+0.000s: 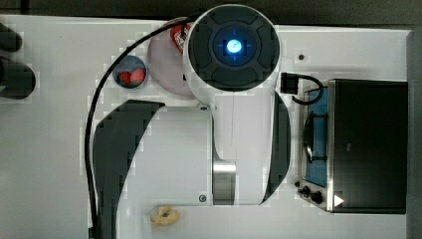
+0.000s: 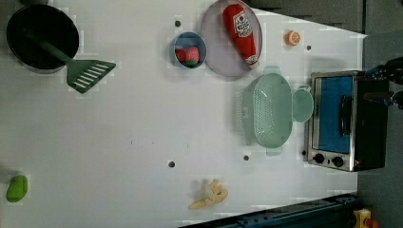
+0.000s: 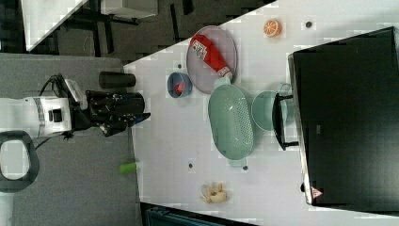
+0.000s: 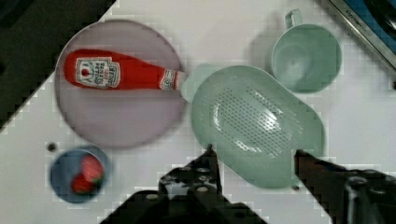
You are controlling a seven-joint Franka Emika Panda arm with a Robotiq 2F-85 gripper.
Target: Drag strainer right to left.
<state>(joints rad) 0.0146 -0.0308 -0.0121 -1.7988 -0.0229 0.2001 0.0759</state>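
The strainer (image 2: 266, 109) is a pale green oval colander dotted with small holes. It lies on the white table between a grey plate (image 2: 223, 59) and a green cup (image 2: 302, 105); it is also seen in the right view (image 3: 230, 121) and the wrist view (image 4: 257, 116). My gripper (image 4: 256, 157) is open, its two dark fingers spread on either side of the strainer's near rim with nothing between them. In the right view the gripper (image 3: 141, 115) hangs well off the table surface, apart from the strainer. In the top view the arm (image 1: 234, 50) hides the strainer.
A ketchup bottle (image 2: 242, 31) lies on the plate, and a blue bowl (image 2: 188, 50) holds a strawberry. A toaster oven (image 2: 340, 121) stands just beyond the cup. A piece of ginger root, an orange slice (image 2: 292, 38), a black pan (image 2: 43, 40) with a spatula (image 2: 88, 73) and a small green item (image 2: 16, 188) lie farther off.
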